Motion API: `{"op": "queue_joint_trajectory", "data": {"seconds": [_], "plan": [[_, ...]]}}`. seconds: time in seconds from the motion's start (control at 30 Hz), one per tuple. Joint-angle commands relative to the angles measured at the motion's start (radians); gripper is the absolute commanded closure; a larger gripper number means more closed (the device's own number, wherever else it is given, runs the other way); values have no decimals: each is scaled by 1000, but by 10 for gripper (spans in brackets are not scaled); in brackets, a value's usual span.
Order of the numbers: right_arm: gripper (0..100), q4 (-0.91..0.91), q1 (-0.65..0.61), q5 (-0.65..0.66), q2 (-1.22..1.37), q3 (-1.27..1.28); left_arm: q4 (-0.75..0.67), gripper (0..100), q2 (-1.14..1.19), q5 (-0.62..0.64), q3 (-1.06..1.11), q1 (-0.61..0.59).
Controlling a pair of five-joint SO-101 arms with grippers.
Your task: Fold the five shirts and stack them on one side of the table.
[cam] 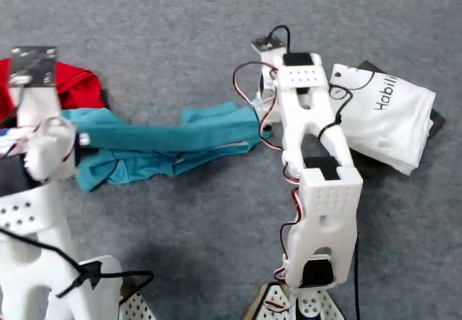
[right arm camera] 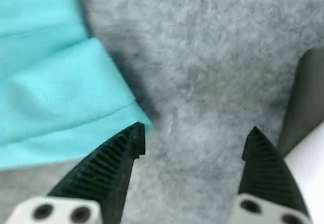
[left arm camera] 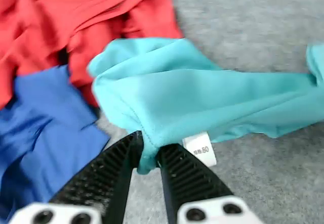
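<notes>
L claw (left arm camera: pixel 149 155) clamped on teal shirt (cam: pixel 166 143) edge by its label; shirt lies stretched across table (cam: pixel 180 219) centre. R claw (right arm camera: pixel 195 145) spread wide, just beside shirt's other end. Near L claw: red shirt (left arm camera: pixel 76 11), blue shirt (left arm camera: pixel 45 118).

high: overhead, far | wrists: close, downward | shared: teal shirt (cam: pixel 166 143)

The left arm (cam: pixel 32 190) stands at the near left edge. The left gripper (left arm camera: pixel 149 152) has its fingers (left arm camera: pixel 109 176) pinched tight on the teal shirt (left arm camera: pixel 202 97). The right arm (cam: pixel 317 168) stretches forward from its base, and the right gripper (right arm camera: pixel 195 135) points down with its fingers spread wide apart.
</notes>
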Motion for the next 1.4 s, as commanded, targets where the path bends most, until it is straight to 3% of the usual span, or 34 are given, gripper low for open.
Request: {"op": "queue_joint_trajectory", "data": {"seconds": [0.0,0.4,0.63,0.83,1.07,1.37], "plan": [[684,103,-42,-48,-2,-193,11,982,-64,-9,20,-89],[685,173,-274,-68,101,-495,-81,982,-303,-195,655,-152],[699,187,-282,-61,372,-774,-180,982,-479,-267,907,-155],[898,176,-265,-17,550,-1063,-390,982,-562,-222,1051,-170],[783,115,-262,-23,628,-1078,-658,982,-567,-29,1195,-169],[782,107,-225,-20,619,-958,-666,982,-570,-18,1200,-170]]}}
